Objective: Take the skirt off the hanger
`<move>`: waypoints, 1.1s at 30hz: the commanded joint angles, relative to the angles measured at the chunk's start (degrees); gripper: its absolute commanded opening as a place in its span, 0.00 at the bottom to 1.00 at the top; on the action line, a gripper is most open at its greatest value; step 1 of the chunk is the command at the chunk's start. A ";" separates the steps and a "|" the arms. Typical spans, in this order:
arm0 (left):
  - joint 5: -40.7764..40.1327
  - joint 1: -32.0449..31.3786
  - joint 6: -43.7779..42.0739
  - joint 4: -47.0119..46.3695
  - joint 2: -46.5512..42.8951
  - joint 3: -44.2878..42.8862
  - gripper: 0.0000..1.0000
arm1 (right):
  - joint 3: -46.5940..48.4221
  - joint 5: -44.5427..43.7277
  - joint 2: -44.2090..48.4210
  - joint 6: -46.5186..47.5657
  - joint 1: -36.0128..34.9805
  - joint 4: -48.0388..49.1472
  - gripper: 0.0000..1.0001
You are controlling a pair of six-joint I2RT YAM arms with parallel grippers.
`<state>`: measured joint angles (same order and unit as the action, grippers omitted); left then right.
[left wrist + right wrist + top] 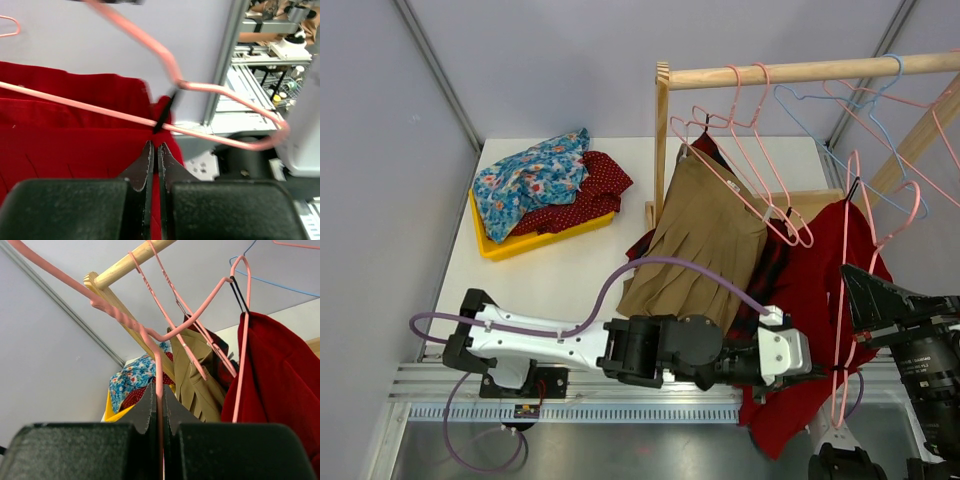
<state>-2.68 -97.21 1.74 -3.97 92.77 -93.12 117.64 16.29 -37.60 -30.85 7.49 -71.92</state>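
The red skirt (pixel 807 290) hangs at the near right from a pink hanger (pixel 844 250) that is off the rail. My left gripper (pixel 806 356) is shut on the skirt's edge. In the left wrist view the fingers pinch the red skirt (pixel 75 145) just below the pink hanger's wire (pixel 100 109) and a black clip (pixel 163 114); the left gripper (pixel 154 146) holds the cloth between its tips. My right gripper (pixel 849 277) is shut on the hanger. In the right wrist view the right gripper (pixel 159 391) clamps the pink hanger wire (pixel 158 365), with the red skirt (pixel 280 375) to its right.
A wooden rail (pixel 800 72) holds several pink and blue hangers and a tan pleated skirt (pixel 700 240). A yellow tray (pixel 510 247) at the back left holds a floral cloth (pixel 530 178) and a red dotted cloth (pixel 590 190). Metal frame posts stand around the table.
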 commanded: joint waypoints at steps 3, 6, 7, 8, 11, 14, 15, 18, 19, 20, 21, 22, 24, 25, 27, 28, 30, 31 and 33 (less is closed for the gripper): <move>-4.78 -5.35 -2.95 -0.52 -5.85 -0.22 0.00 | -3.12 -5.74 0.07 3.87 -1.07 6.70 0.00; -7.15 -7.11 -4.20 0.27 -6.46 -0.31 0.00 | -6.54 -7.15 1.13 4.40 -1.16 7.93 0.00; -7.51 -7.55 -4.89 0.28 -6.64 -0.39 0.00 | -7.77 -7.15 1.65 4.22 -1.16 8.63 0.00; -7.78 -8.17 -5.16 0.88 -6.64 -0.57 0.00 | -10.91 -7.41 2.96 3.87 -1.16 10.55 0.00; -9.19 -8.79 -6.13 1.59 -6.64 -0.92 0.00 | -18.90 -6.72 6.04 1.85 -1.07 15.56 0.00; -9.80 -9.05 -6.13 1.94 -6.81 -0.40 0.00 | -24.11 -6.19 7.37 1.06 -1.07 18.91 0.00; -10.24 -9.23 -6.13 2.03 -7.08 0.04 0.00 | -24.74 -6.36 7.37 1.40 -1.07 19.44 0.00; -11.03 -9.58 -5.69 1.77 -7.87 1.71 0.00 | -24.57 -8.46 6.41 3.68 -1.16 20.06 0.00; -11.38 -9.75 -5.52 1.16 -8.57 2.76 0.00 | -24.39 -9.26 6.23 4.30 -1.07 20.24 0.00; -11.38 -9.93 -5.43 0.89 -8.83 3.20 0.00 | -24.39 -10.83 5.97 4.92 -1.07 20.59 0.00; -11.73 -10.02 -5.43 0.72 -9.18 3.56 0.00 | -24.48 -11.89 5.88 5.62 -1.07 20.68 0.00; -12.00 -10.28 -5.52 0.28 -9.54 3.82 0.00 | -24.65 -13.12 5.96 5.71 -1.07 20.59 0.00; -12.96 -10.37 -5.60 0.10 -9.89 4.53 0.00 | -26.23 -15.85 6.66 5.45 -1.07 21.20 0.00; -13.40 -10.37 -5.69 -0.07 -9.89 4.61 0.00 | -26.93 -16.03 6.84 5.36 -1.07 21.38 0.00; -14.89 -10.37 -5.87 -0.43 -10.06 5.23 0.00 | -28.95 -16.03 7.46 4.93 -0.98 22.34 0.00; -15.34 -10.37 -5.96 -1.04 -9.98 5.40 0.00 | -30.01 -15.60 7.89 4.40 -0.90 23.39 0.00; -16.13 -10.37 -6.39 -1.83 -10.24 6.19 0.00 | -33.70 -11.48 9.74 3.09 -0.72 27.34 0.00; -16.48 -10.37 -6.48 -2.53 -10.24 6.37 0.00 | -35.88 -8.76 10.70 2.64 -0.54 29.53 0.00; -16.48 -10.37 -7.18 -2.45 -9.98 5.94 0.00 | -37.13 -8.04 11.06 1.59 0.33 30.34 0.00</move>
<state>-20.56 -105.41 -4.84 1.58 85.80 -86.50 82.50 7.18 -27.29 -29.26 6.66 -53.08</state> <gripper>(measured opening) 0.012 0.038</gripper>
